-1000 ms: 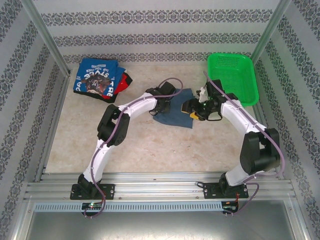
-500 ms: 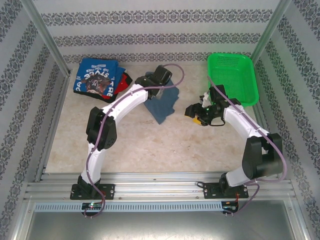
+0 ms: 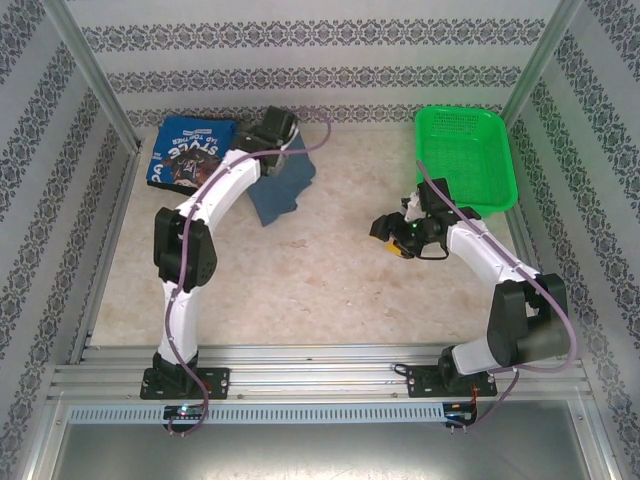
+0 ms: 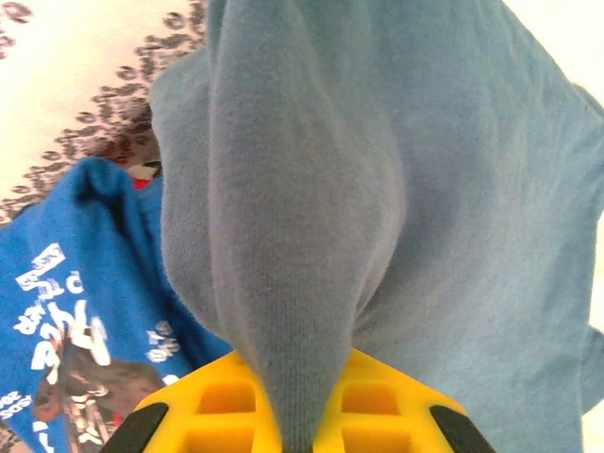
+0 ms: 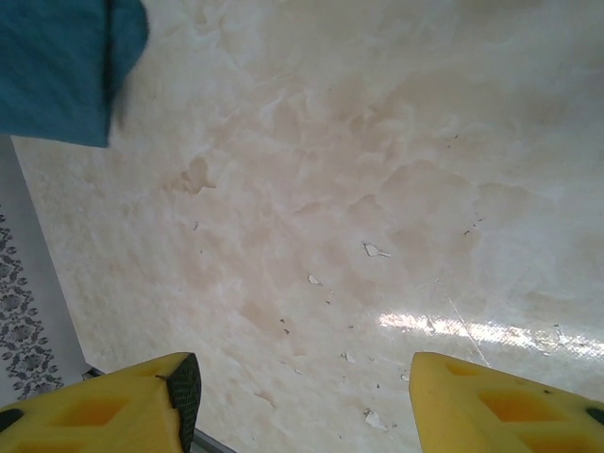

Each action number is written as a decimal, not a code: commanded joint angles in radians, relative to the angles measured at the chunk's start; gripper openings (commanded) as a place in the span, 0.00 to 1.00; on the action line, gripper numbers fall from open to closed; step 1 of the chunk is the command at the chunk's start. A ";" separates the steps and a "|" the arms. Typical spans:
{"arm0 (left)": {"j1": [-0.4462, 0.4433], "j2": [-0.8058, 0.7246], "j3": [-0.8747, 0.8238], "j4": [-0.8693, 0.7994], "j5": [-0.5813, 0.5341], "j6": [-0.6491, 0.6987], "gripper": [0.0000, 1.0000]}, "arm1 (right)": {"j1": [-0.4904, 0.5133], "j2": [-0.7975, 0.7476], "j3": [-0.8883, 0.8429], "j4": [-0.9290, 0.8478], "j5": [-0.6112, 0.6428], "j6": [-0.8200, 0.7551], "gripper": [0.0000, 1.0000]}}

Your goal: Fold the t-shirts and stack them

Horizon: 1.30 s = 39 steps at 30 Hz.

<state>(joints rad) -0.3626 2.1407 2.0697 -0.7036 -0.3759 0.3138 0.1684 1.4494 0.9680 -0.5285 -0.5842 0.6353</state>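
Observation:
My left gripper [image 3: 282,150] is shut on the plain slate-blue t-shirt [image 3: 278,190], which hangs and trails from it at the back left. In the left wrist view a fold of that t-shirt [image 4: 311,217] is pinched between the yellow fingers [image 4: 396,401]. Just to its left lies a bright blue t-shirt with white lettering [image 3: 190,152], with a sliver of red [image 4: 142,170] showing beside it [image 4: 66,330]. My right gripper [image 3: 390,230] hovers open over bare table right of centre, with nothing between its fingers [image 5: 104,415]. A corner of the slate-blue t-shirt [image 5: 57,66] shows at its view's top left.
A green mesh basket [image 3: 465,155] stands at the back right, just behind the right arm. Patterned walls and metal posts close in the marble table [image 3: 330,290] on three sides. The aluminium rail with both arm bases runs along the near edge.
My left arm has swung left and back, dragging the slate-blue t-shirt from the table's middle to beside the bright blue one. The right gripper has barely moved and stays open.

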 commanded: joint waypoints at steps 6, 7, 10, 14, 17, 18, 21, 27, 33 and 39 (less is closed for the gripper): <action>0.072 -0.002 0.115 0.047 0.077 0.098 0.00 | 0.049 -0.013 -0.052 0.088 0.057 0.069 0.61; 0.077 -0.007 0.118 0.054 0.088 0.099 0.00 | 0.055 -0.010 -0.055 0.093 0.060 0.071 0.61; 0.085 -0.010 0.143 0.043 0.113 0.091 0.00 | 0.062 -0.002 -0.066 0.113 0.067 0.084 0.61; 0.100 -0.012 0.160 0.031 0.141 0.076 0.00 | 0.072 0.004 -0.067 0.123 0.070 0.091 0.61; 0.115 -0.018 0.169 0.026 0.151 0.074 0.00 | 0.072 0.017 -0.056 0.116 0.069 0.086 0.61; 0.123 -0.023 0.171 0.025 0.156 0.074 0.00 | 0.071 0.022 -0.052 0.113 0.069 0.083 0.61; 0.154 -0.037 0.171 0.020 0.169 0.068 0.00 | 0.074 0.040 -0.038 0.114 0.066 0.085 0.61; 0.237 -0.052 0.187 0.024 0.219 0.035 0.00 | 0.092 0.086 0.001 0.116 0.067 0.090 0.61; 0.350 -0.046 0.188 0.038 0.296 -0.018 0.00 | 0.128 0.137 0.042 0.118 0.076 0.101 0.60; 0.490 -0.036 0.159 0.064 0.403 -0.102 0.00 | 0.162 0.187 0.086 0.108 0.086 0.111 0.59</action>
<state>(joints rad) 0.0639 2.1403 2.2166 -0.6952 -0.0319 0.2787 0.3161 1.6131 1.0161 -0.4149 -0.5190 0.7334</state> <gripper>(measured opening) 0.091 0.596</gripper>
